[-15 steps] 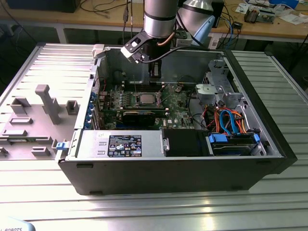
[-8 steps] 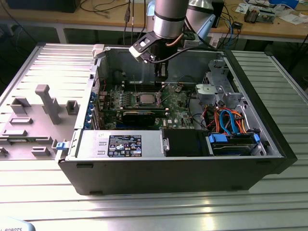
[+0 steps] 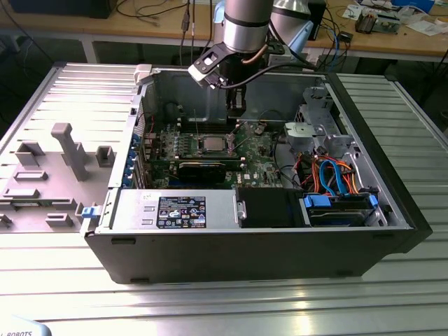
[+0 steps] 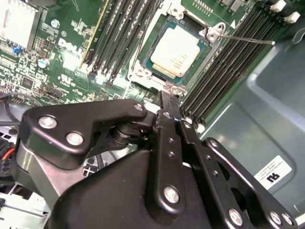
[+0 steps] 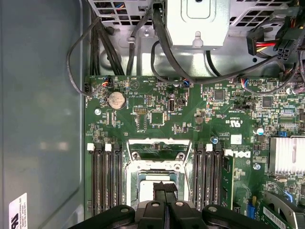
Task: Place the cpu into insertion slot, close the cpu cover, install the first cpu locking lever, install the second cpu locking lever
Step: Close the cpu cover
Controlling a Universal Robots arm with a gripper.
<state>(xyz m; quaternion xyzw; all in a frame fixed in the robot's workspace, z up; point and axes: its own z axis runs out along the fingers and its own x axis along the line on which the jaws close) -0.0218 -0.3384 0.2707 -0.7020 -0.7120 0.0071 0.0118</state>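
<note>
The cpu (image 4: pixel 175 51) lies flat in the insertion slot (image 4: pixel 137 72) on the green motherboard, its pale metal face up. The silver cpu cover (image 4: pixel 145 50) stands open beside it. One thin wire locking lever (image 4: pixel 248 39) stands upright from the socket corner, unlatched. My gripper (image 4: pixel 167 95) is shut with nothing between its fingers, its tips just over the socket's near edge. In the first wrist view the gripper (image 5: pixel 165 187) overlaps the cpu (image 5: pixel 147 188). In the exterior view the gripper (image 3: pixel 236 117) hangs inside the open case, just behind the cpu (image 3: pixel 213 145).
Black memory slots (image 4: pixel 119 33) run along both sides of the socket. A finned heat sink (image 5: pixel 288 155) and black cables (image 5: pixel 157 43) lie nearby. The case walls (image 3: pixel 175 87), a drive cage (image 3: pixel 315 126) and orange and blue cables (image 3: pixel 332 178) enclose the board. A grey fixture (image 3: pixel 66 150) stands at the exterior view's left.
</note>
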